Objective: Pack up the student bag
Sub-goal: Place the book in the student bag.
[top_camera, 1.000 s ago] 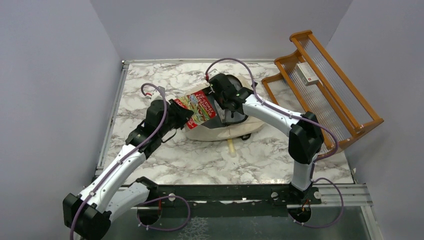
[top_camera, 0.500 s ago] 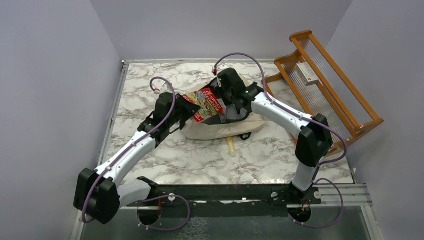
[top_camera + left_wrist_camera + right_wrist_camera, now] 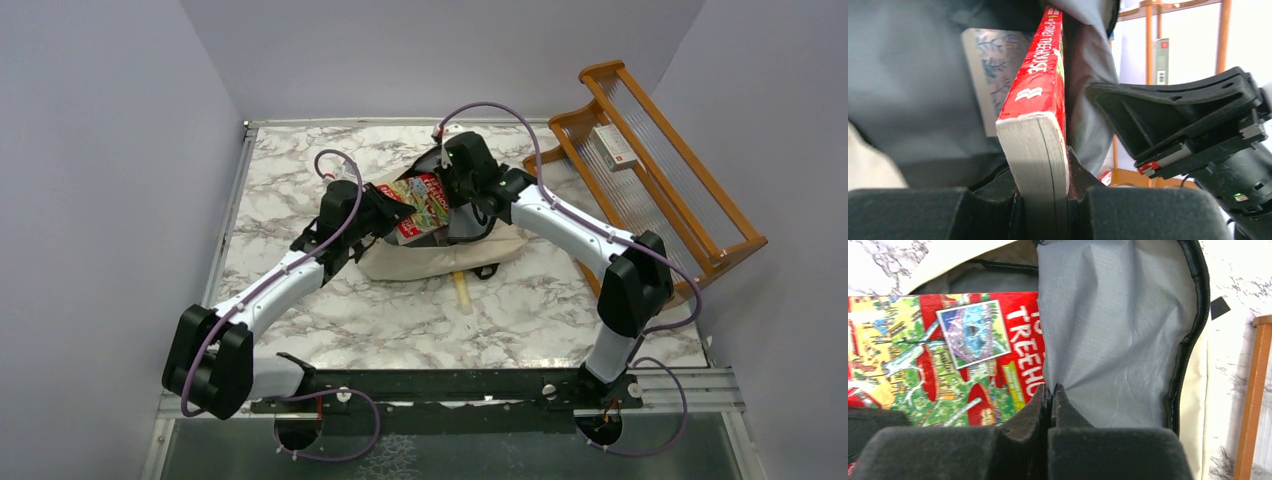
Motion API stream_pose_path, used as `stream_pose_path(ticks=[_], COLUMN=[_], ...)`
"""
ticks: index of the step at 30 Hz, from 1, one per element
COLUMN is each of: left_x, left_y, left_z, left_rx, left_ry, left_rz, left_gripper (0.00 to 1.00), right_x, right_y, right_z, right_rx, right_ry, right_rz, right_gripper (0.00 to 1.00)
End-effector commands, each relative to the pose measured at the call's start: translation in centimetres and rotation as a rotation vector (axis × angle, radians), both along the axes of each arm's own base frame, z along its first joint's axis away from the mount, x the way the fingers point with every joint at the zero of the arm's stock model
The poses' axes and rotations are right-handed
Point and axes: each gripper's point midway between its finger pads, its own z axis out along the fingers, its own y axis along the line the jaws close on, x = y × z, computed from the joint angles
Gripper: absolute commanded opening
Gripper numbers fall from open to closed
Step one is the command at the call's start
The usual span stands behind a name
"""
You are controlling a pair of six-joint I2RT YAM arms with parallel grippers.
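Our left claw pinches the red book, whose far end sits inside the student bag, while our right claw is pressed together on the bag's grey lining. We see the bag lying mid-way on the white marble table, with 1 wooden rack tilted at the right edge and plain lilac walls around.

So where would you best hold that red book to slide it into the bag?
By its near end, pinched across its thickness from outside the opening, as the left gripper does: the red book is flat, and its far end already sits inside the student bag.
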Motion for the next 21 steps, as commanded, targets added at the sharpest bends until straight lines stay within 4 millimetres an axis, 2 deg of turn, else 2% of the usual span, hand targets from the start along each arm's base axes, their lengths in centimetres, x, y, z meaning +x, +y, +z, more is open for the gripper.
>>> stream_pose_path(ticks=[1, 7, 17, 21], left_x=[1.2, 2.9, 6.4, 8.0], left_y=[-2.2, -4.3, -6.0, -7.2], left_z=[3.5, 3.6, 0.9, -1.1], left_rx=[-0.146, -0.139, -0.175, -0.159], left_ry=[-0.123, -0.159, -0.201, -0.181], left_rz=[-0.068, -0.116, -0.049, -0.023], left_gripper=[0.0, 0.0, 0.0, 0.0], right_x=[0.1, -0.3, -0.8, -1.1], right_y=[2.4, 2.4, 2.6, 2.6], right_z=[5.9, 5.2, 4.6, 4.0], right_rx=[0.185, 0.194, 0.225, 0.23], right_ry=[-0.116, -0.095, -0.07, -0.05], right_rz=[0.052, 0.058, 0.058, 0.057], right_gripper=[0.01, 0.01, 0.01, 0.01])
